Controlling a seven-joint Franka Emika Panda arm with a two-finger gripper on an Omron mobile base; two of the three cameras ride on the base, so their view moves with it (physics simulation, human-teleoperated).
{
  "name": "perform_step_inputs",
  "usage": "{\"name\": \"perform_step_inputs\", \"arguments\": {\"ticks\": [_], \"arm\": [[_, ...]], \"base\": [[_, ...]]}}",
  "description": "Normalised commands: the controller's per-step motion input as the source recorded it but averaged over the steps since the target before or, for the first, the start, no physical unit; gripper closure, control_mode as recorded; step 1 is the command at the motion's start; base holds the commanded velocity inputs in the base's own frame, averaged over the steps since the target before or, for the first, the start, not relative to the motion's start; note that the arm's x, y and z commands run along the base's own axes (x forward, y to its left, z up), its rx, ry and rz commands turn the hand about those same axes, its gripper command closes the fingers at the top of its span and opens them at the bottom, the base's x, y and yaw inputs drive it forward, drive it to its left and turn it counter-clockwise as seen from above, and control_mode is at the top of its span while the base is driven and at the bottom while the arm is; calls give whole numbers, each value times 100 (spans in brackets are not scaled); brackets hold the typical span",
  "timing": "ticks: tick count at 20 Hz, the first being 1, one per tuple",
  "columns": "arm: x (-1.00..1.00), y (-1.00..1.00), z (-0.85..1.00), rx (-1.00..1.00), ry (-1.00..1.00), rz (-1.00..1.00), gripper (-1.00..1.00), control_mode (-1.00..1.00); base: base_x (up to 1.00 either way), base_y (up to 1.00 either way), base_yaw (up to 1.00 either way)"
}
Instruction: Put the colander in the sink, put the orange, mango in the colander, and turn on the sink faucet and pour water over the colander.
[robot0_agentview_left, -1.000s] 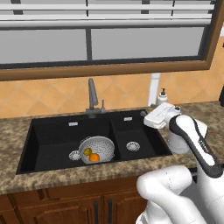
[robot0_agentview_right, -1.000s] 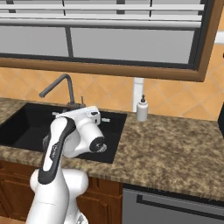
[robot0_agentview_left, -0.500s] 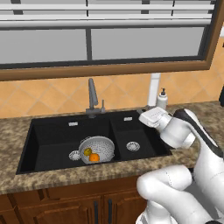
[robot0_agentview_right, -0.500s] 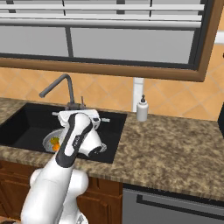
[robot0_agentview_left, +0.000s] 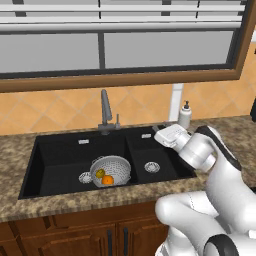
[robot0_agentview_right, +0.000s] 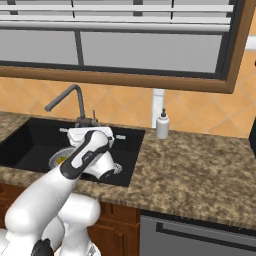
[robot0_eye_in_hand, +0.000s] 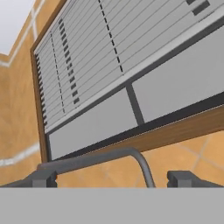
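Note:
The silvery colander (robot0_agentview_left: 112, 169) sits in the left basin of the black sink (robot0_agentview_left: 60, 160), by its drain. Inside it lie the yellow-green mango (robot0_agentview_left: 100, 173) and the orange (robot0_agentview_left: 107, 180). The dark grey sink faucet (robot0_agentview_left: 105, 109) stands behind the divider, its spout pointing forward. My gripper (robot0_agentview_left: 157, 131) hovers over the back of the right basin, to the right of the faucet, open and holding nothing. In the hand view the fingertips (robot0_eye_in_hand: 41, 178) stand wide apart below the faucet's curved spout (robot0_eye_in_hand: 109, 157). From the right, the hand (robot0_agentview_right: 89, 132) hides part of the colander (robot0_agentview_right: 59, 157).
A white soap dispenser (robot0_agentview_left: 185, 115) stands on the granite counter (robot0_agentview_left: 235, 135) behind the sink's right corner. A round silver drain (robot0_agentview_left: 152, 167) lies in the right basin. A wood-framed window (robot0_agentview_left: 125, 55) runs above the tiled backsplash.
The hand has drifted left from beside the soap dispenser toward the faucet, over the right basin. The jaws stayed open. Colander and fruits have not moved.

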Motion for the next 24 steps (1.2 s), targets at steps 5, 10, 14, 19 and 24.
{"name": "perform_step_inputs", "arguments": {"ticks": [5,10,14,19,24], "arm": [[4,-8,2,-6,8,0,-100,-100],[2,0,1,-11,12,1,-100,-100],[25,0,-1,-17,4,3,-100,-100],[30,0,-11,-24,1,9,-100,-100],[32,3,-24,-19,4,13,-100,-100]], "base": [[0,0,0],[0,0,0],[0,0,0],[0,0,0],[0,0,0]]}}
